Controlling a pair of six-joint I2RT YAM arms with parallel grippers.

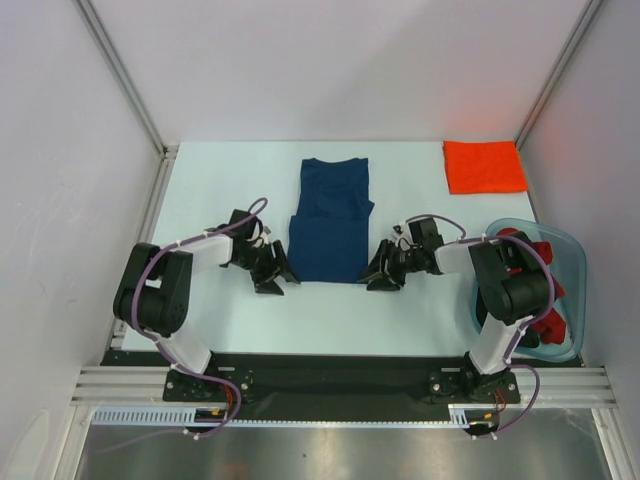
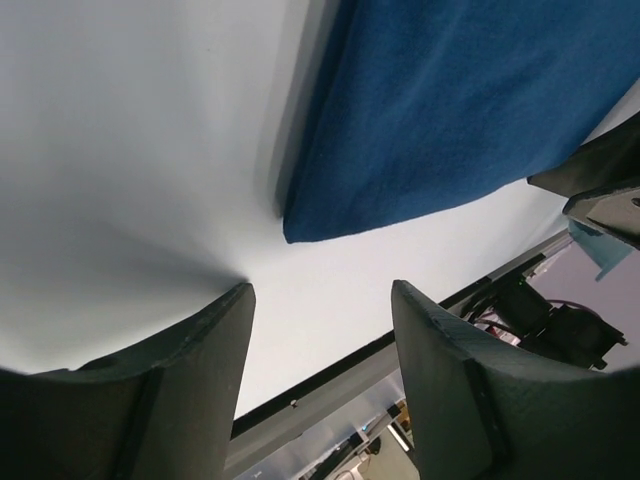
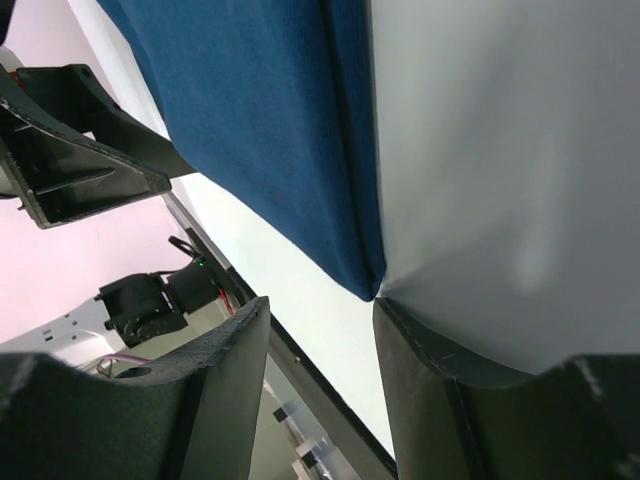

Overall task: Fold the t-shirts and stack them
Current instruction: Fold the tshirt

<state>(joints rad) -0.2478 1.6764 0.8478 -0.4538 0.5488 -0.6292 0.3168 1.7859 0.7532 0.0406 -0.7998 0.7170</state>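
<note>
A navy blue t-shirt (image 1: 333, 220) lies folded in the middle of the white table, its lower half doubled over. My left gripper (image 1: 283, 272) stands open just off its near left corner. In the left wrist view the gripper (image 2: 322, 290) has only bare table between its fingers, and the navy cloth (image 2: 450, 110) lies beyond them. My right gripper (image 1: 378, 275) stands open at the near right corner. In the right wrist view the gripper (image 3: 320, 305) is empty, and the corner of the navy cloth (image 3: 260, 120) ends right at one fingertip. A folded orange t-shirt (image 1: 484, 166) lies at the back right.
A clear bluish tub (image 1: 575, 255) at the right edge holds red and dark shirts (image 1: 540, 250), behind my right arm. White walls with metal posts close in the back and sides. A black strip and rail run along the near edge.
</note>
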